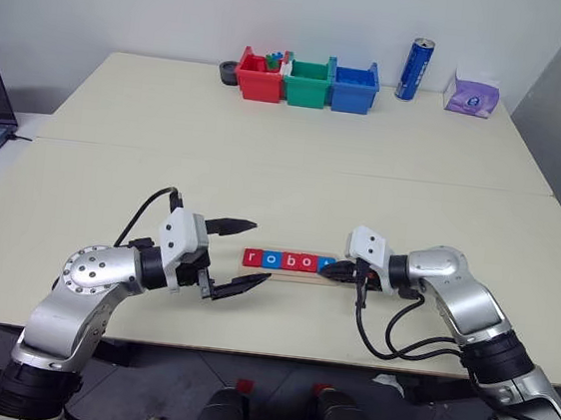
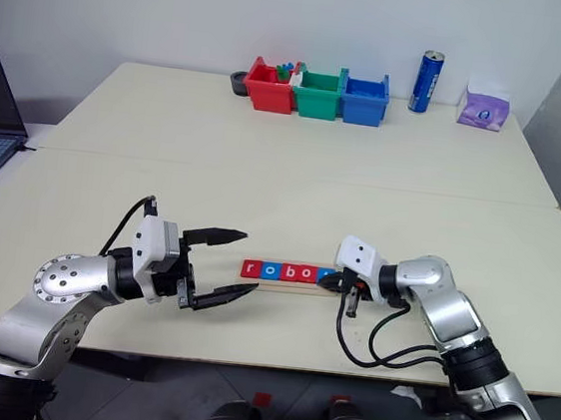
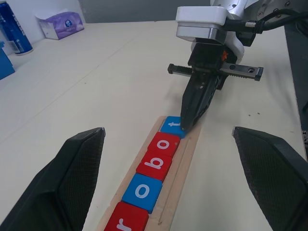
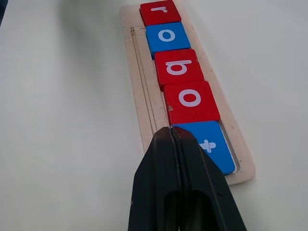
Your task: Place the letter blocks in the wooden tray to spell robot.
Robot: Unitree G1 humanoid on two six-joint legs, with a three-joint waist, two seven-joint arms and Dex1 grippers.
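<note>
From the head views the wooden tray lies on the counter holding the letter blocks in a row, left gripper jaws wide and empty; wrist views show the right gripper jaws pressed together, tips at the blue t block.

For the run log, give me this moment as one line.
tray: wooden tray holds letter blocks r-o-b-o-t | right gripper: shut, tips at blue t block | left gripper: open, beside tray, holding nothing
</note>
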